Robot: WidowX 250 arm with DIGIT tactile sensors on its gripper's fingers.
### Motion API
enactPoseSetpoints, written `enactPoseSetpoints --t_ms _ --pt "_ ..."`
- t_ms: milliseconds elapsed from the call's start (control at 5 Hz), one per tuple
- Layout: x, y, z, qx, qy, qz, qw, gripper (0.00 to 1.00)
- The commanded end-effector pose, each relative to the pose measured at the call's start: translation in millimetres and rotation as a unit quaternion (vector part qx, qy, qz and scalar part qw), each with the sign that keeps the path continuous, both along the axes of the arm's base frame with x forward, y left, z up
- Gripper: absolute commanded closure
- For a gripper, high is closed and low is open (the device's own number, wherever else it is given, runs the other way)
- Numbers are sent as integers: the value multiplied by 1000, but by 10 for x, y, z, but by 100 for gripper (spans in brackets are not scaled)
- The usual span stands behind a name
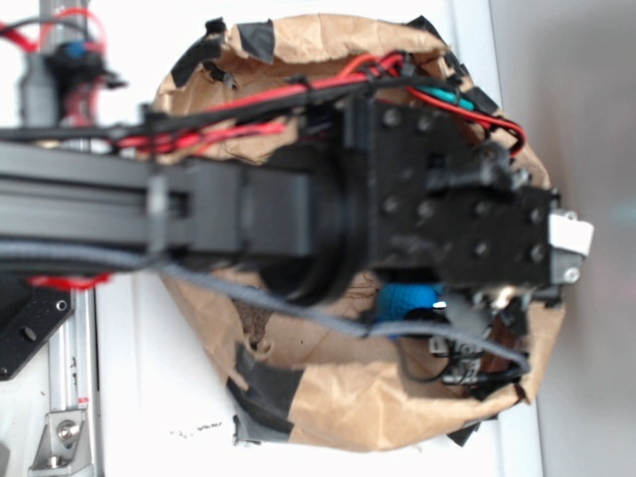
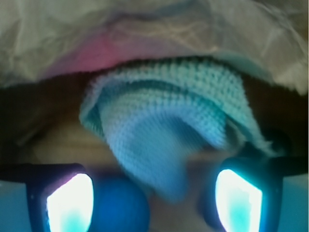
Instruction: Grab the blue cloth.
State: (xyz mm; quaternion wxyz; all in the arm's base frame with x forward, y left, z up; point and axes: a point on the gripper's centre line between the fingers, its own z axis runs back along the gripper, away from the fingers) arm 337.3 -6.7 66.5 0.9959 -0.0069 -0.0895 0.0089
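1. While the arm [image 1: 248, 214] fills most of the exterior view, reaching across from the left, it hangs over a crumpled brown paper bag [image 1: 328, 397] patched with black tape; red and black wires run along its top.
2. Bag interior mostly hidden by the arm in the exterior view. A patch of blue [image 1: 407, 298] peeks out under the wrist; cloth or ball, can't tell from there.
3. Wrist view: pale paper wall [image 2: 58, 34] across the top, with a pinkish blur [image 2: 104, 53] behind the cloth, maybe red fabric, too soft to call.
4. Blue cloth [image 2: 169, 116] sits dead centre of the wrist view, straight ahead of the claw, knit texture, bunched and folded. Its wide part lies far from the claw; a narrower flap hangs toward the gap between the fingers, slightly right of its middle.
5. Gripper [image 2: 154, 198]: fingers stand apart, nothing between them held. Left finger pad [image 2: 70, 203] and right one [image 2: 239, 203] glow white-teal at the bottom corners.
6. Dark blue round shape [image 2: 120, 205] just inside the left finger, probably the ball; blurry.
7. Key relation, my read: the cloth lies ahead and between the fingers, flap tip near the gap. A straight advance onto the flap should catch it. Risk: the ball sits near the left finger and could get pinched too.
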Motion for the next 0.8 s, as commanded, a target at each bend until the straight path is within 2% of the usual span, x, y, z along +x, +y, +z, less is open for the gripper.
enactPoseSetpoints --t_ms 0,200,600 --pt "182 78 -292 38 -14 20 999 100" --pt "139 140 -272 37 -11 24 999 100" --pt "3 190 11 40 -34 28 998 100"
